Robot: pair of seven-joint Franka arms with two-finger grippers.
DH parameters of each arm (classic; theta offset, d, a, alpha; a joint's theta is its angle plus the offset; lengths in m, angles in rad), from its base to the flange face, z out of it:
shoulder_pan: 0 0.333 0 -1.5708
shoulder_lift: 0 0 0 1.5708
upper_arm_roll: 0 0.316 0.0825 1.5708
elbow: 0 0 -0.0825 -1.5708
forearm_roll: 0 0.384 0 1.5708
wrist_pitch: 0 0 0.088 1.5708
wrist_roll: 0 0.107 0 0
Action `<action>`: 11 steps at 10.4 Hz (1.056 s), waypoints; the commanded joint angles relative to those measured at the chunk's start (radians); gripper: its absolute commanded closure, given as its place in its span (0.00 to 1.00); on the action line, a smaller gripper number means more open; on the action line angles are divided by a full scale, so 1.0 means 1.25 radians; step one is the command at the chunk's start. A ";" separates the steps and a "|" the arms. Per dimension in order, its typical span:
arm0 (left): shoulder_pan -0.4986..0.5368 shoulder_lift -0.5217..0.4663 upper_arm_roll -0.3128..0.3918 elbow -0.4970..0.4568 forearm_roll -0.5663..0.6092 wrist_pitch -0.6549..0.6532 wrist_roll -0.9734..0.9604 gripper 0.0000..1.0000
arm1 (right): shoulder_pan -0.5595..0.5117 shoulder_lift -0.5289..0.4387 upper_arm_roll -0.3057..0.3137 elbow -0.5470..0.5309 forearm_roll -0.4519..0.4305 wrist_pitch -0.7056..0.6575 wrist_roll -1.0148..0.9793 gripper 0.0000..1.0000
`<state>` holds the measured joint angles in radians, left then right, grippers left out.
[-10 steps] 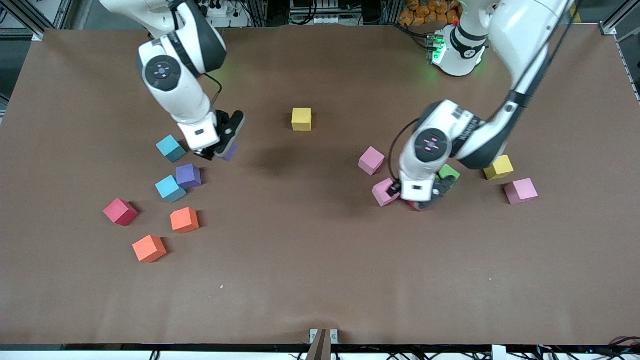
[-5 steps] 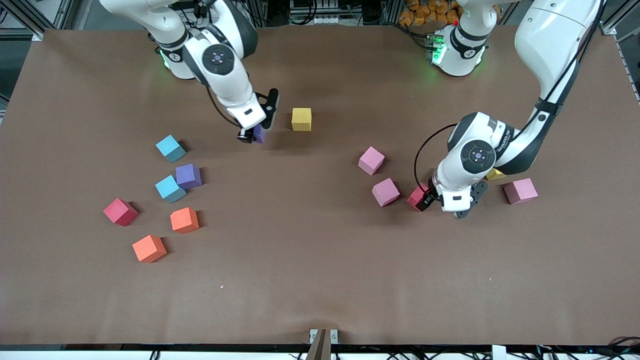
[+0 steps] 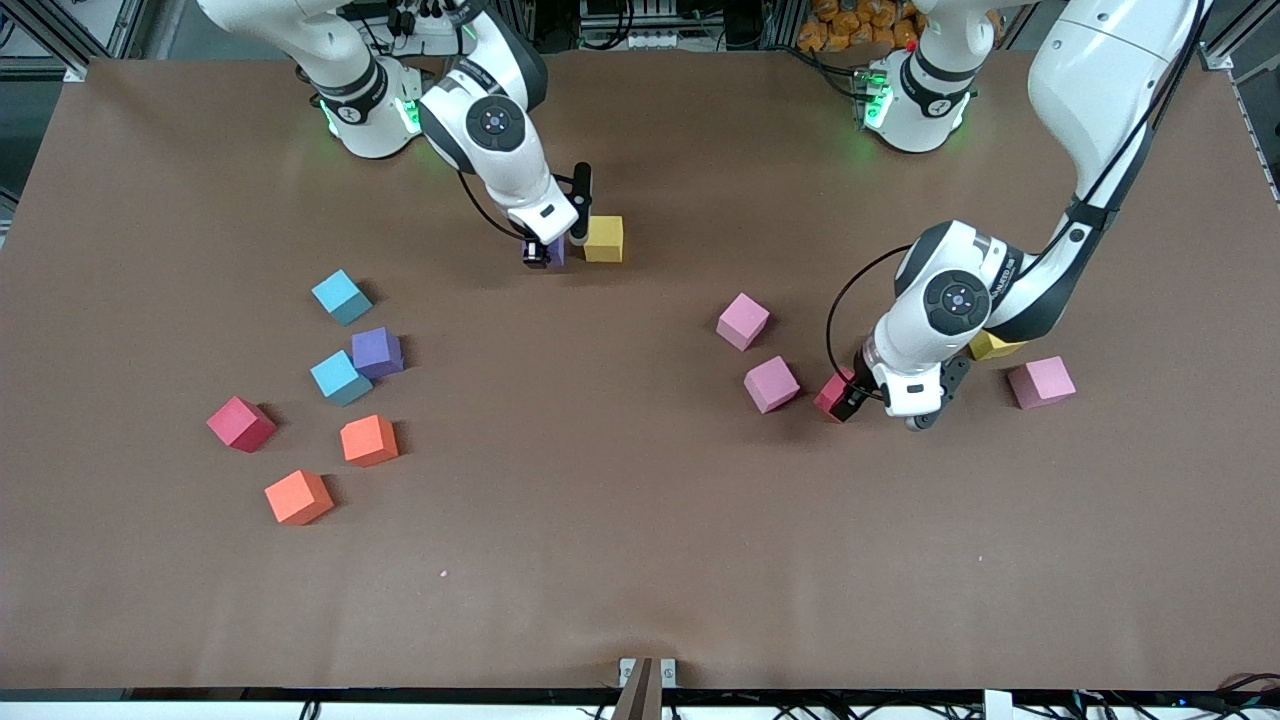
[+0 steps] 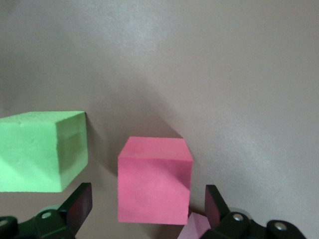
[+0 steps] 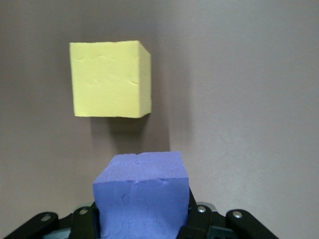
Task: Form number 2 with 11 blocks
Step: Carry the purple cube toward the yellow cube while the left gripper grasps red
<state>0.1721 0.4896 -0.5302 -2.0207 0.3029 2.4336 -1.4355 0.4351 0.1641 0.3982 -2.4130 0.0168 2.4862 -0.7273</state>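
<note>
Nearest the front camera, toward the right arm's end of the counter [image 3: 640, 560], sits a loose stock of blocks: two orange blocks [image 3: 298, 497], a red block [image 3: 241, 424], two light blue blocks [image 3: 340, 377] and a purple block [image 3: 378, 352], scattered and apart, prob. waiting to be picked. Toward the left arm's end, the left gripper [image 3: 880, 398] hovers w/ jaws spread wide, above a red-pink block [image 4: 154, 180] w/o touching it, lined up for a grab. A green block [image 4: 42, 151] lies just beside; two pink blocks [image 3: 771, 384], another pink block [image 3: 1041, 382] and a half-hidden yellow block [image 3: 990, 346] lie near. Farther back, mid-counter, the right gripper [image 3: 558, 240] pinches a purple cube [image 5: 142, 196] and holds it right beside the lone yellow cube [image 3: 603, 239], a narrow gap showing in the right wrist view. Looks like it's being set as the yellow's neighbour, i.e. the start of a row. The number 2 isn't formed yet; only this pair hints at it.
</note>
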 commanded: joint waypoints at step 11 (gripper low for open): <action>-0.001 0.087 0.001 0.038 0.074 0.030 -0.024 0.00 | 0.031 0.082 0.031 -0.040 -0.031 0.120 0.076 0.73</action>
<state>0.1645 0.5801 -0.5239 -1.9893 0.3597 2.4664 -1.4373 0.4737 0.2497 0.4350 -2.4574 -0.0009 2.6095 -0.6562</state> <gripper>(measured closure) 0.000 0.432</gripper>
